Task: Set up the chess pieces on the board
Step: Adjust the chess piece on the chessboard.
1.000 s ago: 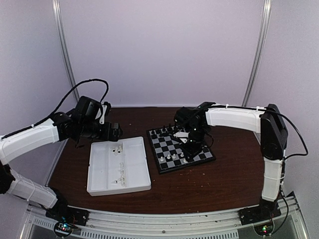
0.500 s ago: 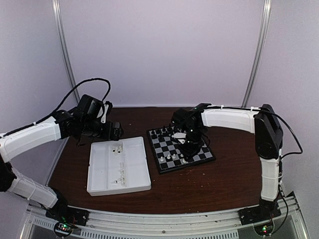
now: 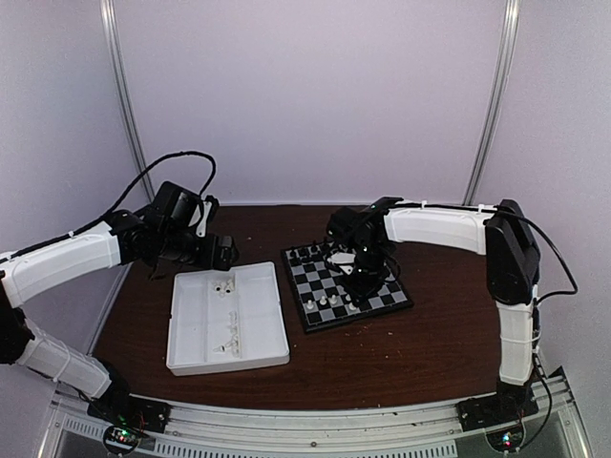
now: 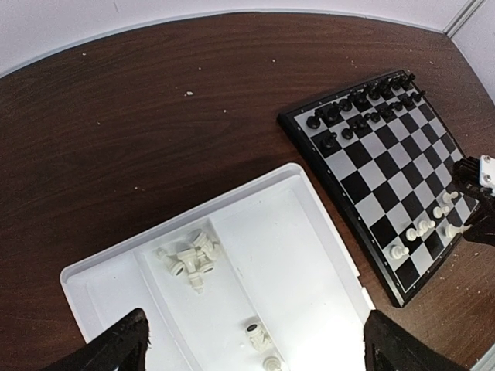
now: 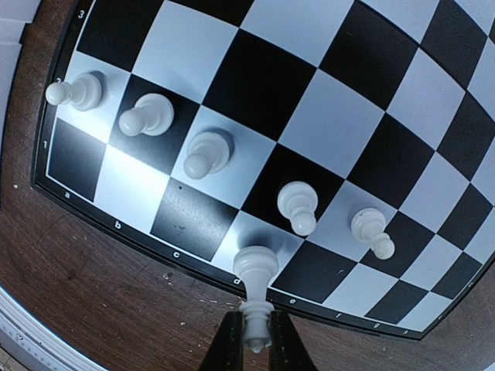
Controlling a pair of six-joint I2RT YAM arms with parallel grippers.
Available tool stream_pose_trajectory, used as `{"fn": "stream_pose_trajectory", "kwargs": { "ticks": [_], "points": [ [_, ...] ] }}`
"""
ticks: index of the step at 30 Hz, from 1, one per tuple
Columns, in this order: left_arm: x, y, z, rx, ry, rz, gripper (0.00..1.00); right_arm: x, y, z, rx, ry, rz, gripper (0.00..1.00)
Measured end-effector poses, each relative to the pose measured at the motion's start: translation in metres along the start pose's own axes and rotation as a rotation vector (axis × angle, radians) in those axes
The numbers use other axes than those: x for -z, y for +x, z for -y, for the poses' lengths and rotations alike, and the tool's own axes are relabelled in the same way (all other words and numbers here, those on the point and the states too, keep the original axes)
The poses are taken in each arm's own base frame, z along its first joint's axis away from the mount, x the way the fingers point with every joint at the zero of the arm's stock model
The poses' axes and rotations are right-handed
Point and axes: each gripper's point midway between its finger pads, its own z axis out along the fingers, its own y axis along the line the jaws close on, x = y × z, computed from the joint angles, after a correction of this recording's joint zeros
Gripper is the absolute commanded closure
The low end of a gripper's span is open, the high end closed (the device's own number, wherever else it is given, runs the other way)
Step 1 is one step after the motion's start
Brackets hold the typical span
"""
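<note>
The board [image 3: 372, 296] lies right of centre; it also shows in the left wrist view [image 4: 363, 182] and the right wrist view [image 5: 255, 85]. Several white chess pieces [image 5: 209, 152] stand in its second row. My right gripper [image 5: 255, 340] is shut on the top of a tall white piece [image 5: 255, 270], whose base sits over the pale first-row square by the rim letter d. My left gripper [image 4: 251, 344] is open and empty above the white tray [image 4: 325, 255], where more white pieces [image 4: 189, 259] lie. Black chessmen [image 4: 360, 104] stand at the board's far side.
The white compartmented tray [image 3: 191, 329] lies left of the board on the brown table [image 3: 430, 343]. The board's black rim [image 5: 131, 232] runs just below the held piece. Walls close the back and sides.
My right gripper has shifted slightly left over the board's near rows with the piece. The left arm has barely moved.
</note>
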Motion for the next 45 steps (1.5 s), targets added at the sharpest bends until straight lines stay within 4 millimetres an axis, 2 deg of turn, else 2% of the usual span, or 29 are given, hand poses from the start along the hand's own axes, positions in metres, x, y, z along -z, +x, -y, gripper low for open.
{"fn": "stream_pose_trajectory", "kwargs": {
  "ticks": [4,8,12,19,32,34,36,38,41,45],
  "points": [
    [0.001,-0.002,0.001,0.001,0.002,0.004,0.03,0.000,0.000,0.001,0.003,0.006,-0.001,0.87],
    [0.001,-0.002,0.001,0.000,0.002,0.004,0.03,-0.002,0.000,0.001,0.006,0.011,-0.004,0.76],
    [0.001,-0.002,0.001,0.001,0.001,0.004,0.03,-0.003,0.000,0.002,0.006,0.014,-0.007,0.73],
    [0.001,-0.002,0.001,0.001,0.001,0.004,0.03,-0.003,0.000,-0.002,0.012,0.014,-0.007,0.82],
    [0.001,-0.002,0.001,0.001,0.001,0.004,0.03,-0.003,0.000,-0.003,0.018,0.015,-0.005,0.83],
    [0.001,-0.002,0.001,0.001,0.001,0.004,0.03,-0.003,0.000,-0.003,0.019,0.015,-0.004,0.78],
    [0.001,-0.002,0.001,0.001,0.001,0.004,0.03,-0.003,0.000,-0.004,0.021,0.015,-0.003,0.67],
    [0.001,-0.002,0.000,0.001,0.000,0.002,0.04,-0.003,-0.001,-0.003,0.020,0.016,-0.002,0.61],
    [0.000,0.001,-0.001,0.001,-0.005,-0.010,0.07,-0.003,-0.002,-0.003,0.022,0.020,0.002,0.59],
    [-0.009,0.010,-0.004,0.008,-0.028,-0.057,0.18,0.000,-0.006,-0.002,0.023,0.025,0.024,0.59]
  ]
}}
